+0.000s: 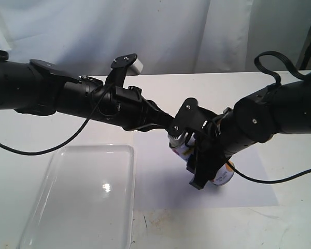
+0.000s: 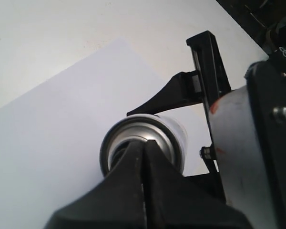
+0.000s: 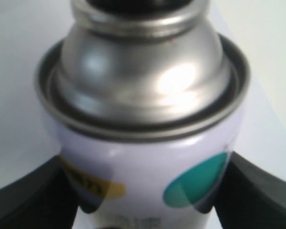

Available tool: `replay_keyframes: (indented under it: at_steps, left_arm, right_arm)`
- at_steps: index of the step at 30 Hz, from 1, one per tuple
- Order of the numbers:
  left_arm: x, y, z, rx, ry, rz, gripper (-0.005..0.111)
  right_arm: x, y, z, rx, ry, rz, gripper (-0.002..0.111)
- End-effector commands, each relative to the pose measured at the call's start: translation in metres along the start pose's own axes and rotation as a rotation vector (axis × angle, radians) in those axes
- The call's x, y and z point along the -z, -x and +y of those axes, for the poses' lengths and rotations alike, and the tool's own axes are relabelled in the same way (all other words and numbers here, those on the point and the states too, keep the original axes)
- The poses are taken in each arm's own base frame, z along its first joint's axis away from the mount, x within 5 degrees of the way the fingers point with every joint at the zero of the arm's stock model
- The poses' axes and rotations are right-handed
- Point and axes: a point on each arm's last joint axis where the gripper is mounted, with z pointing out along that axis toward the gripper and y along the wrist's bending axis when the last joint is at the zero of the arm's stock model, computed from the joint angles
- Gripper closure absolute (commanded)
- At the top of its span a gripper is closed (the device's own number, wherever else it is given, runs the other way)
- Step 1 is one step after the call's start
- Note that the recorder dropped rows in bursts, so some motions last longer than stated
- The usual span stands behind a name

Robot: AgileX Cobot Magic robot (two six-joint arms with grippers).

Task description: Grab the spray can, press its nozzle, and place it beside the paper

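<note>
right gripper (image 3: 143, 193): clamped round the body of the spray can (image 3: 143, 157), one finger on each side of the label. Made sense to me, a mid-body grip left the top free for the other arm.

left gripper (image 2: 143, 143): fingers pinched fully together, nothing between them, tips pushed up against the silver top of the can. Looked like it was being used as a poking stick, not a grabber.

nozzle: couldn't really see it, the closed fingertips covered it in the left wrist view. My guess is the press was either underway or about to be.

where the can was: over the paper (image 1: 160, 181), near the middle of the table (image 1: 280, 228). It seemed to hang just clear of the sheet, though I couldn't be sure in the exterior view.

which way it pointed: tilted, not upright. Long axis ran on a slant, top aimed up toward the left arm, base down toward the right arm's side.

clear tray (image 1: 130, 171): sat beside the paper on the left, not involved.

left to do: set the can down on the sheet.
</note>
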Motion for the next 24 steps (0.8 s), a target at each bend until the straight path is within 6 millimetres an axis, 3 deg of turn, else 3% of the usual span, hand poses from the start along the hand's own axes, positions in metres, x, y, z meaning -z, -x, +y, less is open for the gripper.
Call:
replay_keyframes:
  at_steps: [1, 7, 14, 19, 24]
  left_arm:
    - [0.015, 0.012, -0.008, -0.08, 0.055, -0.039, 0.107]
    - [0.052, 0.029, -0.002, -0.053, 0.087, -0.123, 0.107]
    - [0.116, 0.04, 0.014, 0.022, 0.216, -0.272, 0.107]
    - [0.158, 0.027, 0.011, 0.06, 0.457, -0.416, 0.107]
    - [0.198, -0.006, 0.003, 0.177, 0.703, -0.575, 0.107]
  right_arm:
    - [0.002, 0.004, -0.003, -0.007, -0.021, -0.036, 0.108]
    - [0.002, 0.004, -0.003, -0.007, -0.022, -0.037, 0.108]
    - [0.002, 0.005, -0.004, -0.009, -0.029, -0.049, 0.108]
    - [0.002, 0.006, -0.004, -0.028, -0.029, -0.058, 0.108]
    - [0.002, 0.007, -0.005, -0.051, -0.036, -0.074, 0.108]
